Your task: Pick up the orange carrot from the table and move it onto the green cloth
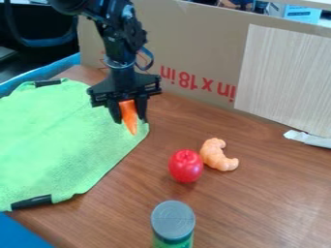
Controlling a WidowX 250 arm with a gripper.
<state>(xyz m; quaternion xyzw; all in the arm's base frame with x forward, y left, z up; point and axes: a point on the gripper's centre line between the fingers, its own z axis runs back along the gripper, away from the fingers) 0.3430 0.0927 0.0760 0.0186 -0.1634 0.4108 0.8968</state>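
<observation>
Across the wooden table, the largest thing, work looks partway along: judging by the grip, picking up is done and letting go is left. A cardboard panel stands along the rear, from eleven to two o'clock, and the green cloth spreads at nine o'clock. The black gripper hangs at ten o'clock from the centre, over the cloth's right edge; its fingers are parted only by the thickness of the orange carrot pinched between them. The lidded can stands upright at six o'clock. Just below the centre, towards five o'clock, sits the red apple; beside it, at its two o'clock, lies the curved croissant. The carrot, slim and small, points tip down; whether that tip touches the cloth, I cannot tell.
</observation>
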